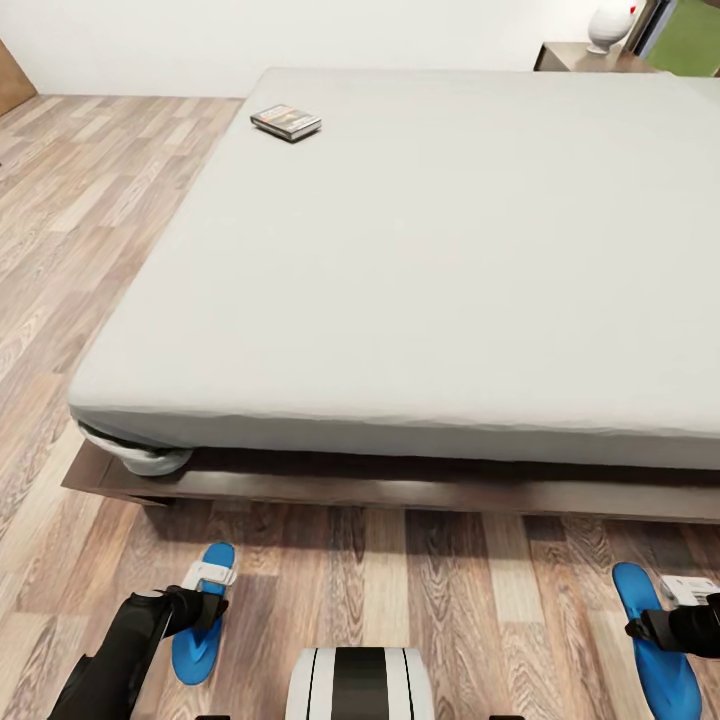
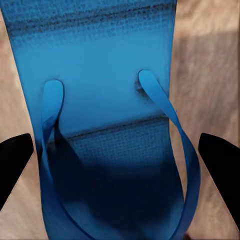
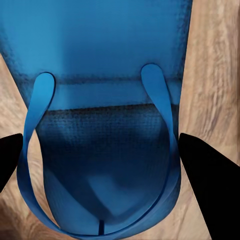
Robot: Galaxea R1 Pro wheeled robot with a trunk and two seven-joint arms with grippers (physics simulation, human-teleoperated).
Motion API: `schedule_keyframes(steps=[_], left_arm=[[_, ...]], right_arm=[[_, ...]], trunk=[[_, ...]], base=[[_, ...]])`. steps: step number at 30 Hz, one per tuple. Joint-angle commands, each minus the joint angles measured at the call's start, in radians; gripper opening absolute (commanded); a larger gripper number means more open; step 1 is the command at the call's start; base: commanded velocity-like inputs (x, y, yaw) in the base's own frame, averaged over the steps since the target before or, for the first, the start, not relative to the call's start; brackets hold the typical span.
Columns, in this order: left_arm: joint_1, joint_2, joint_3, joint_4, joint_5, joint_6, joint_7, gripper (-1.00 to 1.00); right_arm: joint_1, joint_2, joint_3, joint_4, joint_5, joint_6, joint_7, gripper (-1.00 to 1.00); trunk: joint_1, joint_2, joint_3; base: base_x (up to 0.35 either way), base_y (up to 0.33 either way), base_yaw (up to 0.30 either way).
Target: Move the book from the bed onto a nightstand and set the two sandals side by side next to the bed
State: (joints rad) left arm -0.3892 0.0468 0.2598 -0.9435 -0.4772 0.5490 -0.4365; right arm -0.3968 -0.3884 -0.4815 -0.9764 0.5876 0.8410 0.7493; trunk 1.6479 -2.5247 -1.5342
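Your head camera looks down over the foot of the bed [image 1: 430, 260], its pale mattress on a dark wooden frame, with wood-plank floor [image 1: 90, 220] to the left and along the near side. The book [image 1: 286, 121] lies flat on the mattress near the far left corner, well apart from both arms. At the far right, beyond the bed, a nightstand [image 1: 575, 56] carries the white base of a lamp [image 1: 610, 24]; the shade is cut off by the frame edge.

Both sandals are at the near side of the bed, well apart from each other. The left sandal [image 1: 203, 615] is near the bed's left corner, heel toward the frame. The right sandal [image 1: 655, 640] is at the far right of the view.

Your left gripper [image 1: 207, 605] sits directly over the left sandal [image 2: 107, 130]. In the left wrist view its jaws stand apart, one dark fingertip [image 2: 15, 160] at each side of the sole, outside the straps. Your right gripper [image 1: 640, 630] is over the right sandal [image 3: 102, 130], jaws likewise spread, with a fingertip [image 3: 207, 175] on either flank. Whether either fingertip of the left gripper is touching the left sandal cannot be judged from this close range; the right sandal is lifted off the floor, held by the right gripper.
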Motion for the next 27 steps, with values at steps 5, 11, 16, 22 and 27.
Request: schedule_keyframes(steps=[5, 11, 16, 22, 27], left_arm=[[0.0, 0.0, 0.002, -0.001, -0.011, 0.002, -0.01, -1.0], [0.0, -0.001, 0.002, -0.001, -0.011, 0.002, -0.01, -1.0], [0.0, -0.001, 0.002, -0.001, -0.011, 0.002, -0.01, -1.0], [0.0, -0.001, 0.002, -0.001, -0.011, 0.001, -0.01, -1.0], [0.0, -0.001, 0.002, -0.003, -0.011, 0.0, -0.01, -1.0]], right_arm=[[-0.001, 0.0, -0.002, -0.001, 0.011, 0.001, 0.008, -1.0], [-0.001, 0.0, -0.002, -0.001, 0.011, 0.001, 0.008, -1.0], [-0.001, 0.0, -0.001, -0.001, 0.011, 0.001, 0.008, -1.0], [-0.001, 0.0, -0.001, -0.001, 0.011, 0.001, 0.008, -1.0], [-0.001, 0.0, 0.0, -0.001, 0.011, 0.001, 0.008, -1.0]], trunk=[[0.0, 0.0, -0.001], [0.001, -0.001, -0.008], [0.003, -0.002, -0.028], [0.006, -0.003, -0.051], [0.008, -0.004, -0.066]], base=[[0.049, 0.0, 0.0], [0.003, 0.0, 0.0], [0.0, 0.0, 0.0], [0.0, 0.0, 0.0], [0.0, 0.0, 0.0]])
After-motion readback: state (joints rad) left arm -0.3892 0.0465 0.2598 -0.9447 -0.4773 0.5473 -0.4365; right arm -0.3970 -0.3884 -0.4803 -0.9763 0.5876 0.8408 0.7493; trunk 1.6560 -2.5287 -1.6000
